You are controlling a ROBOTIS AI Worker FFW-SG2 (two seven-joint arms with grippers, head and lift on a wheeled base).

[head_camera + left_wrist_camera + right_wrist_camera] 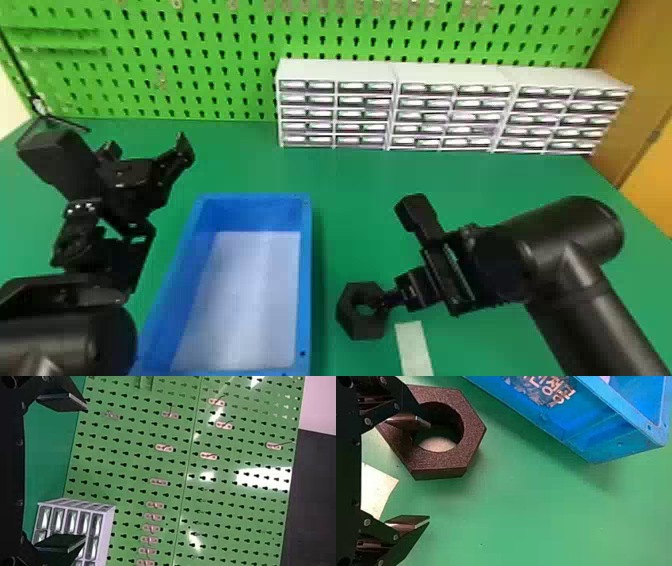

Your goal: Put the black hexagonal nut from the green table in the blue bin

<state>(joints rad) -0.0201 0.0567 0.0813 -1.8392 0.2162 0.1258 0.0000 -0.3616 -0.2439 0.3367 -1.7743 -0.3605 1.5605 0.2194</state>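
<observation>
The right gripper (412,290) is at the black hexagonal nut (362,327), which lies on the green table (345,185) just right of the blue bin (306,280). In the right wrist view the right gripper (430,472) stands open. One finger overlaps the rim and hole of the nut (439,461); whether it touches is unclear. The other finger is off to one side over the table, with part of the nut's rim between them. My left gripper (145,152) is raised left of the bin; in its wrist view the left gripper (86,473) is open and holds nothing, facing the pegboard.
White drawer cabinets (390,105) stand along the back before the green pegboard (215,55). A pale strip (412,345) lies on the table close to the nut. The bin's side wall (581,415) rises near the nut.
</observation>
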